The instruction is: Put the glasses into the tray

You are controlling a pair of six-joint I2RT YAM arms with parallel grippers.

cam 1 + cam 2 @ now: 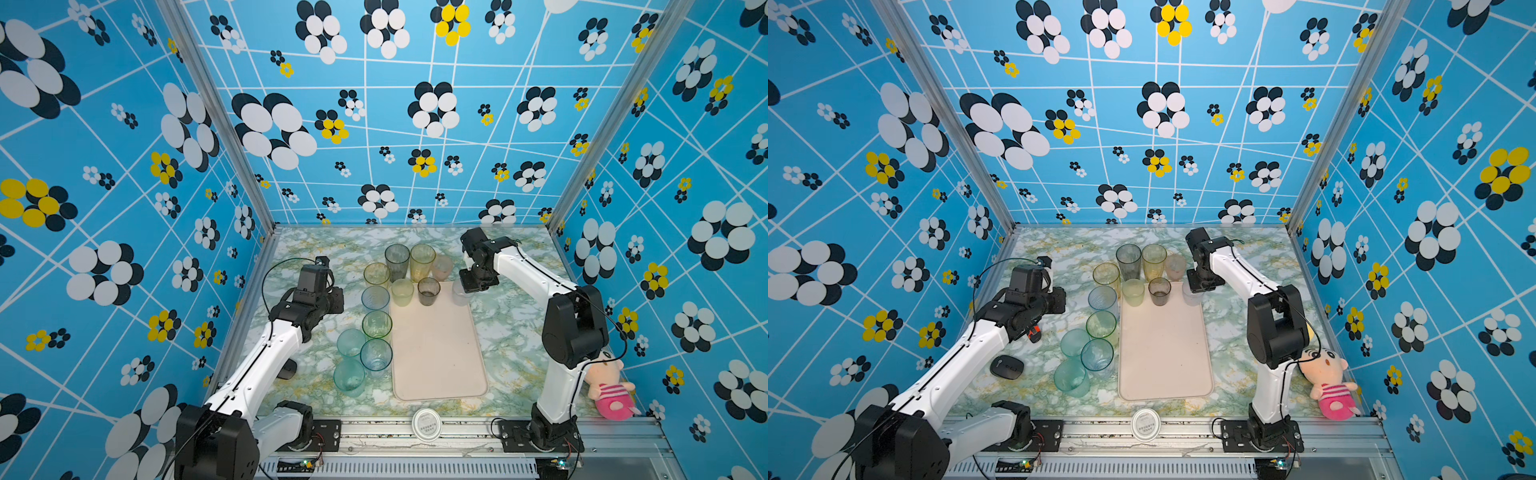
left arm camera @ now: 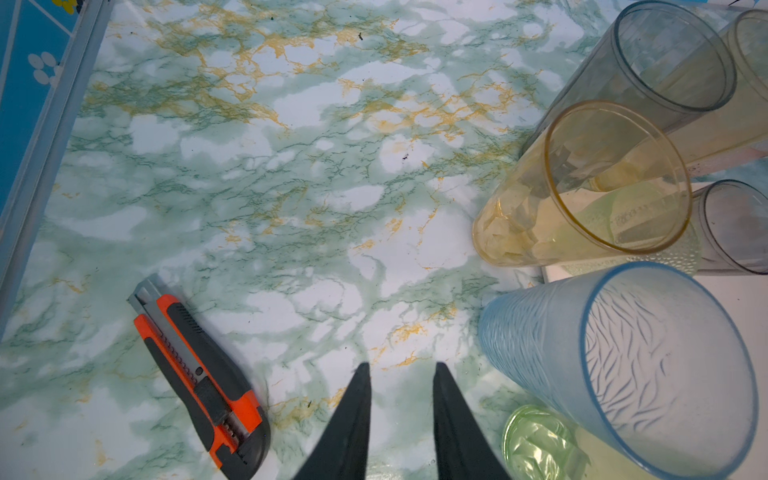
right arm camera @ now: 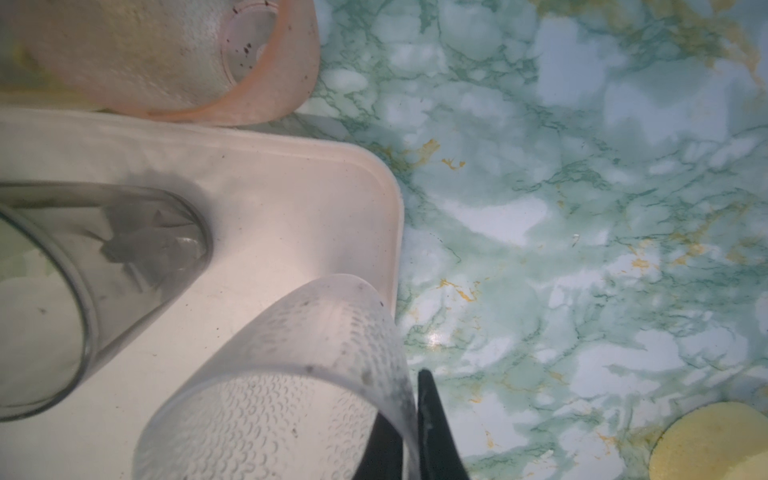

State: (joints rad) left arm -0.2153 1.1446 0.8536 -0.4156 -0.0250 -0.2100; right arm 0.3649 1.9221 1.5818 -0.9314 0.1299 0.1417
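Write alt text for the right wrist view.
The right gripper, fingers shut on the wall of a clear dimpled tumbler, holds it at a rounded corner of the cream tray. A smoky grey tumbler stands on the tray beside it; a pink tumbler sits just outside the rim.

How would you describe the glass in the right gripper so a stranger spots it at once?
Find the cream tray. At its far right corner is a clear dimpled glass, rim pinched by the right gripper. Its tray neighbours are yellow and smoky grey.
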